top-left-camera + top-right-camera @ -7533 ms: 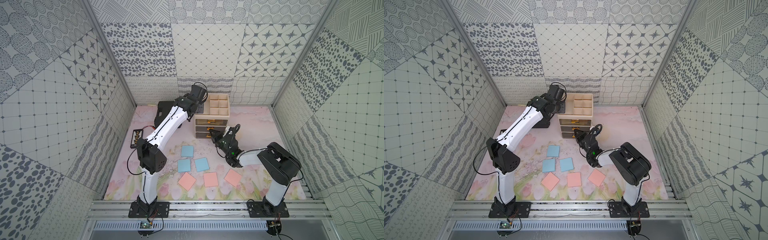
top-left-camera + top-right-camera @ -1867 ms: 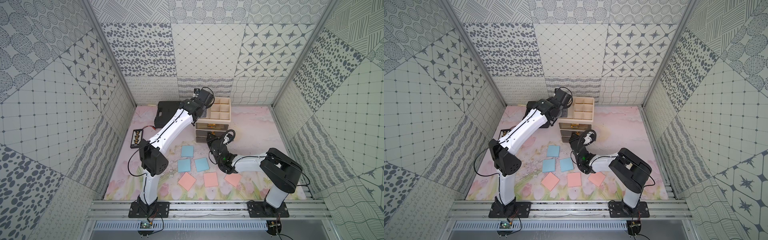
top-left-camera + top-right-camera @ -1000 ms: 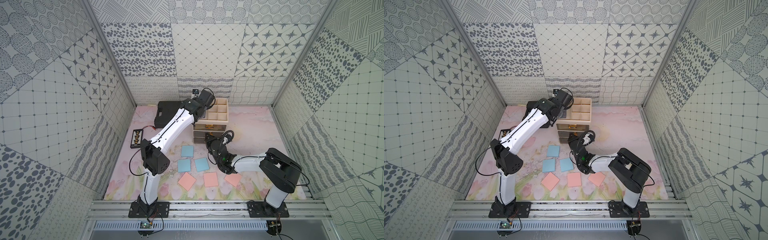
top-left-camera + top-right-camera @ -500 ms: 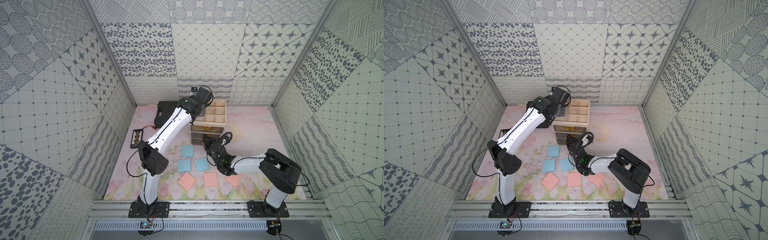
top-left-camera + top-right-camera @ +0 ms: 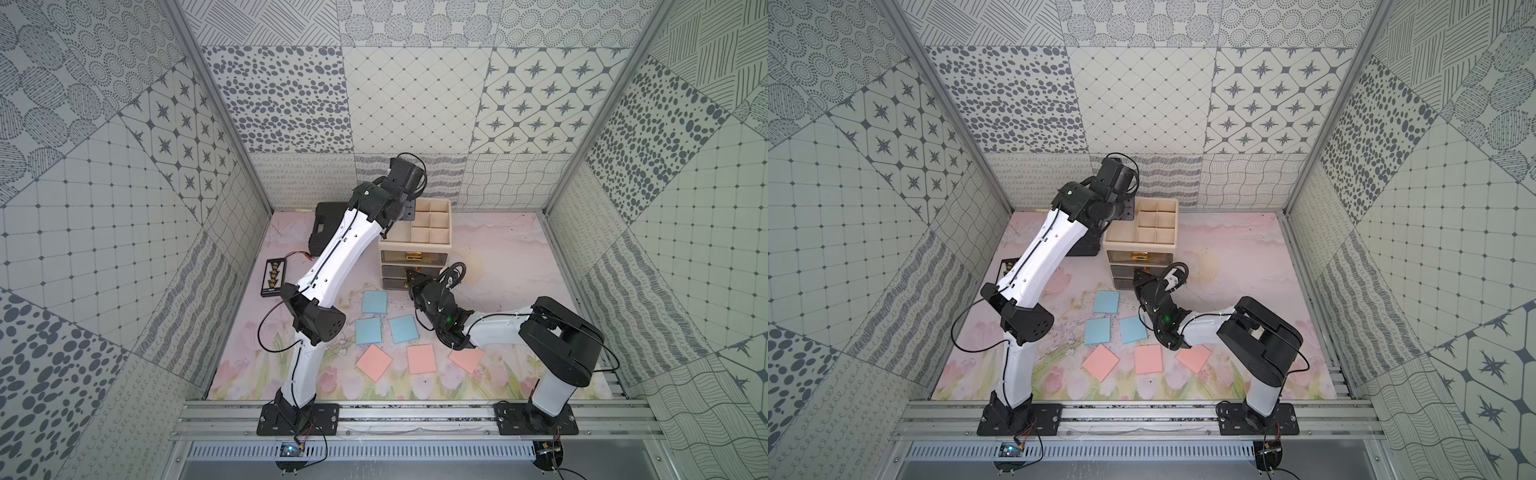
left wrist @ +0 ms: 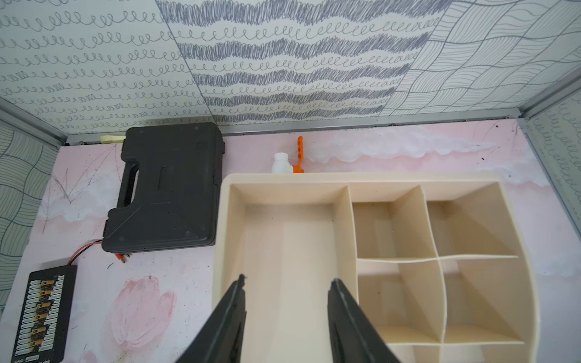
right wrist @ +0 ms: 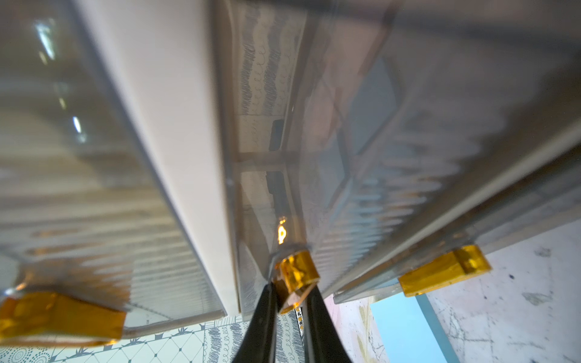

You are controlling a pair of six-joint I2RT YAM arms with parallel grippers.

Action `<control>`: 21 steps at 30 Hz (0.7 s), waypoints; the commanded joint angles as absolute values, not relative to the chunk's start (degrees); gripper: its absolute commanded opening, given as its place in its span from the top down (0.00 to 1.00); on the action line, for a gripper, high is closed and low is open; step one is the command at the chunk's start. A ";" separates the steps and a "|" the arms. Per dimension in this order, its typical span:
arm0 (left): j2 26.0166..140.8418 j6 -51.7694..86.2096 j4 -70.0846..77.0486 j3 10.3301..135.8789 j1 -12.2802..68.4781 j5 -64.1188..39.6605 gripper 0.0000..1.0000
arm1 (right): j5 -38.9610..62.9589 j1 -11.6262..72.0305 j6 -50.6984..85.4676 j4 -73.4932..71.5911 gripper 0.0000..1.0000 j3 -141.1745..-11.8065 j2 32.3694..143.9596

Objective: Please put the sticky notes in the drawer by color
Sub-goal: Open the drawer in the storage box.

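**Right pincer [image 7: 290,294] clamps gold handle [image 7: 297,272]; left pincer [image 6: 288,279] hangs open over tray**

Nearest the rail, we see three salmon-pink sticky notes [image 5: 421,359] lying flat in a row on the flowered mat [image 5: 498,257]. Three light blue sticky notes [image 5: 368,331] lie just beyond them, and no pincer holds any of them. Farther back, the right pincer reaches in low from the right. It is closed narrow on the middle of the three gold handles, its black fingers [image 7: 261,320] pinching the handle from both sides. The drawer cabinet [image 5: 395,258] stands toward the far centre of the mat, its smoky drawer fronts facing the rail. Above its divided tray top [image 6: 361,177], the left pincer is partway open and holds nothing, its fingertips spread over the long compartment on the tray's left. Beyond, a black case [image 6: 166,188] lies flat against the far wall, left of the cabinet. A small white-and-orange fitting [image 6: 283,163] sits just behind the cabinet.
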State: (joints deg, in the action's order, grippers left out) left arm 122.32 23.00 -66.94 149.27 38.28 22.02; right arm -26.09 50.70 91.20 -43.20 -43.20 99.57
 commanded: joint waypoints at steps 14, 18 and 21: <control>127.24 22.50 -69.94 150.73 37.37 9.41 0.51 | -16.84 44.98 84.83 -38.04 1.00 -44.72 102.54; 127.98 23.69 -69.54 150.81 37.27 10.01 0.52 | -15.83 44.13 83.98 -38.15 1.00 -45.11 102.73; 125.46 24.03 -65.27 147.51 37.33 9.31 0.52 | -15.62 43.95 83.41 -37.41 1.00 -45.36 102.51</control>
